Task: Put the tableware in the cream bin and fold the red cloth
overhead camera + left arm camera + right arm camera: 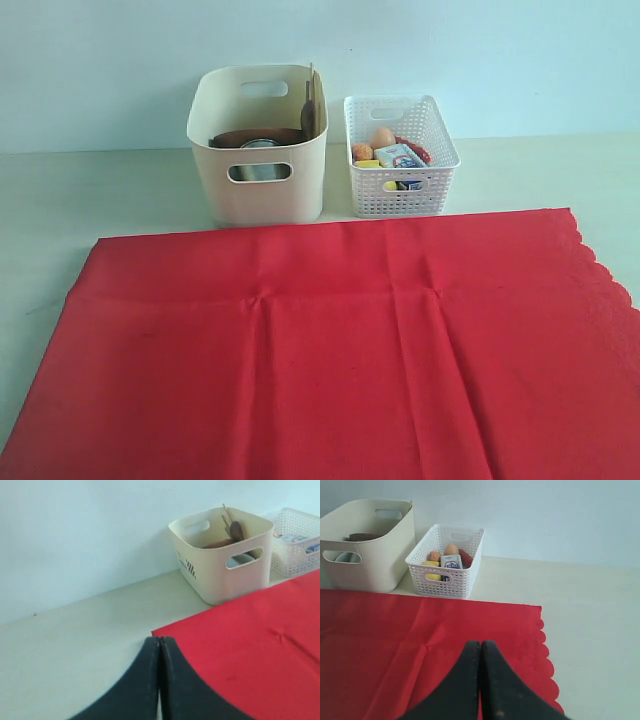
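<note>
One broad red cloth point(330, 350), spread flat on the pale table point(120, 190), creased, scalloped along one side; just behind its far edge, a smooth round-cornered cream bin point(260, 200) holding brown plate point(250, 137), steel cup point(258, 170) and upright wooden spoon point(309, 105); beside it, a white lattice basket point(400, 195) of food point(385, 145); left gripper point(159, 647) by a cloth corner, right gripper point(481, 650) over the scalloped side, both pinched shut, empty.

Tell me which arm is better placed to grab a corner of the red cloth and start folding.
Left, probably. The shut left gripper points straight at a corner of the red cloth; the right gripper, also shut, sits over the cloth, farther from its corner.
</note>
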You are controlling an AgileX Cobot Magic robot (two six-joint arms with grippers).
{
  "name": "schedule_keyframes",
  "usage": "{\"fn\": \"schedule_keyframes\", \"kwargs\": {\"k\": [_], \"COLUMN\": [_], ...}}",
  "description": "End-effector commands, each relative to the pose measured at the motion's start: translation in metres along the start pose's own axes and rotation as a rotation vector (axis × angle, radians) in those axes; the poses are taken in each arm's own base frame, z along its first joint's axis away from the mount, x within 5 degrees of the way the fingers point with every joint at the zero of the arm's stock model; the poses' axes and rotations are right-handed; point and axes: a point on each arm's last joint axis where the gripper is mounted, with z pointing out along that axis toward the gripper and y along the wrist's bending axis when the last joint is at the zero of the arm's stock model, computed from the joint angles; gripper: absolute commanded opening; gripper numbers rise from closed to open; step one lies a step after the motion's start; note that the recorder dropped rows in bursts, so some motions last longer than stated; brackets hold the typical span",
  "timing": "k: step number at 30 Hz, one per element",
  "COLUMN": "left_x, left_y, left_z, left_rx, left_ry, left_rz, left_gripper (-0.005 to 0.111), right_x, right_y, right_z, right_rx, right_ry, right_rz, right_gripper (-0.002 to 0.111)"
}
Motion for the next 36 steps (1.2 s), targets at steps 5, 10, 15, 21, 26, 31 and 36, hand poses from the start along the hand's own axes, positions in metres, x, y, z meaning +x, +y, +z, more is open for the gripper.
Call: {"fn": "schedule_keyframes", "kwargs": {"k": [5, 10, 15, 21, 26, 31, 36], "left_x": [-0.074, -0.092, -0.091, -0.091, -0.091, -0.091, -0.091], "left_y": [0.018, 0.022, 0.022, 0.022, 0.022, 0.022, 0.022], "left_z": [0.008, 0.008, 0.008, 0.008, 0.008, 0.008, 0.008], "left_rx": [-0.011, -0.020, -0.017, -0.017, -0.017, -0.017, -0.017], "left_ry": [-0.063, -0.094, -0.087, -0.087, -0.087, -0.087, -0.087], "left_rz": [0.000, 0.001, 0.001, 0.001, 0.001, 0.001, 0.001], "left_gripper": [0.000, 0.000, 0.000, 0.000, 0.000, 0.000, 0.000], "right_x": [0.000, 0.000, 0.001, 0.000, 0.001, 0.001, 0.000], "right_y": [0.000, 0.000, 0.000, 0.000, 0.000, -0.001, 0.000], "right_z": [0.000, 0.000, 0.000, 0.000, 0.000, 0.000, 0.000], "right_rx": [0.006, 0.006, 0.006, 0.006, 0.006, 0.006, 0.006], "right_ry": [-0.014, -0.014, -0.012, -0.013, -0.012, -0.010, -0.014], "right_rz": [-0.004, -0.004, -0.004, -0.004, -0.004, -0.004, -0.004], "right_gripper": [0.000, 0.000, 0.000, 0.000, 0.000, 0.000, 0.000]}}
